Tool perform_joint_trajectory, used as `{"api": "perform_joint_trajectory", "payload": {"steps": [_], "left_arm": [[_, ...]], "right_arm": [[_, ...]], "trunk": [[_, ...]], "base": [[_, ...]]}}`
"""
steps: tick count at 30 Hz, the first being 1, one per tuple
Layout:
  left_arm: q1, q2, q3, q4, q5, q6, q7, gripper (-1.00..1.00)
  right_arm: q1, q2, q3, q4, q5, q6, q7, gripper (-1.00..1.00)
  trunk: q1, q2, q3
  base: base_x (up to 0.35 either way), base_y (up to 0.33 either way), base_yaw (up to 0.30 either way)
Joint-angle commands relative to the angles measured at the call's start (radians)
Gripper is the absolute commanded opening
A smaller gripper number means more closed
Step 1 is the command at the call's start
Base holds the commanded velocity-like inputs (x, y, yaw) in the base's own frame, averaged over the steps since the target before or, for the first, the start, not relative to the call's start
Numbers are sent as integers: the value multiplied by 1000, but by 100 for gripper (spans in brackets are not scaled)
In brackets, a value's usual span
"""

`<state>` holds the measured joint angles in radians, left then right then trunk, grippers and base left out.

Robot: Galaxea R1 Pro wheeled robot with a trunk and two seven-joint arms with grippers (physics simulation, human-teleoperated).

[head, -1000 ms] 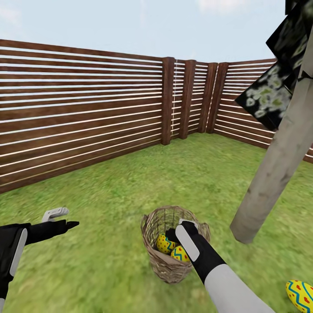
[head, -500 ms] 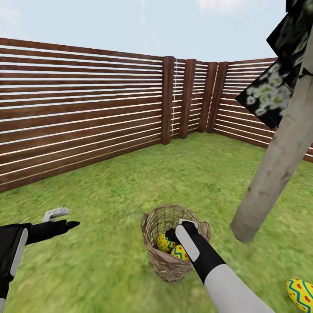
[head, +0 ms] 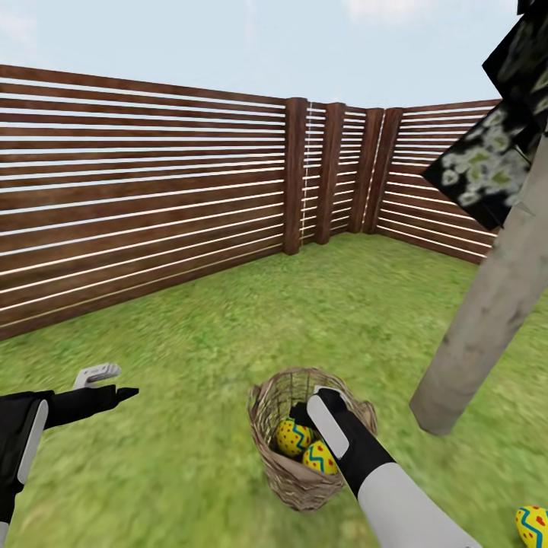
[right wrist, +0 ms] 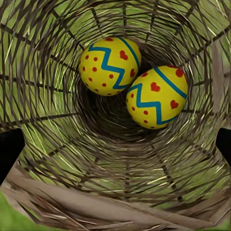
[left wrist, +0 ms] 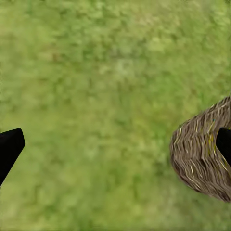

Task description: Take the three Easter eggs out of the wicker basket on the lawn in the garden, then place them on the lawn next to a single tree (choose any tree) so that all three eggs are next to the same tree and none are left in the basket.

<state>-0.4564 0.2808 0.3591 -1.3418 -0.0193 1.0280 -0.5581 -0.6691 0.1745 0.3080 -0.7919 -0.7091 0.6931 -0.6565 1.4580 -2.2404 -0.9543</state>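
Observation:
The wicker basket (head: pixel 304 476) stands on the lawn (head: pixel 190 426) just left of the tree (head: pixel 476 339) trunk. Two yellow Easter eggs (head: pixel 294 437) (head: pixel 320 457) with blue zigzags lie side by side at its bottom; the right wrist view shows them (right wrist: pixel 109 66) (right wrist: pixel 156 96) deep inside the weave. My right gripper (head: pixel 310 407) hangs open at the basket's mouth, above the eggs and not touching them. A third egg (head: pixel 532 525) lies on the grass near the tree. My left gripper (head: pixel 114 383) is open over bare grass, left of the basket (left wrist: pixel 202 154).
A brown slatted fence (head: pixel 152 213) with thick posts closes the garden behind and to the right. Dark foliage (head: pixel 487 164) hangs over the upper right. Open grass stretches between the basket and the fence.
The whole view has shifted a little: basket, tree and loose egg now sit slightly lower and further right in the picture. Both grippers keep their pose, and the eggs in the basket lie as before.

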Motion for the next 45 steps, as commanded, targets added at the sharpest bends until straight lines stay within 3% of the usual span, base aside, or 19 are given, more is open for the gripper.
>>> {"api": "perform_joint_trajectory", "payload": {"steps": [1,14,20,22,25,28,30,37,45], "left_arm": [[-1,0,1,0,-2,6,-5,100],[-1,0,3,0,3,6,-6,100],[-1,1,8,-17,14,10,-14,100],[-1,3,22,-23,34,14,-47,100],[0,6,57,-26,71,15,-150,100],[1,7,86,-26,82,15,-239,100],[1,7,92,-26,85,15,-263,100],[1,6,99,-27,92,15,-287,100],[1,5,97,-27,92,15,-289,100]], "right_arm": [[-2,0,2,5,-9,3,-10,100],[-4,0,3,31,-9,16,-12,100],[-4,0,3,36,-7,50,-12,100],[-4,0,4,36,-7,52,-12,100],[-4,0,4,37,-6,54,-11,100],[-4,0,4,37,-5,53,-11,100],[-4,0,3,37,-4,53,-11,100],[-4,0,3,37,-2,49,-11,100],[-4,0,3,37,1,44,-11,100]], "trunk": [[0,0,-1],[0,0,-1],[23,-42,-20],[31,-56,-26],[42,-77,-35],[54,-98,-45],[61,-112,-51],[88,-161,-73],[88,-161,-73]], "base": [[203,122,0],[73,35,0],[1,0,0],[0,0,0],[0,0,0],[0,0,0],[0,0,0],[0,0,0],[8,0,0]]}}
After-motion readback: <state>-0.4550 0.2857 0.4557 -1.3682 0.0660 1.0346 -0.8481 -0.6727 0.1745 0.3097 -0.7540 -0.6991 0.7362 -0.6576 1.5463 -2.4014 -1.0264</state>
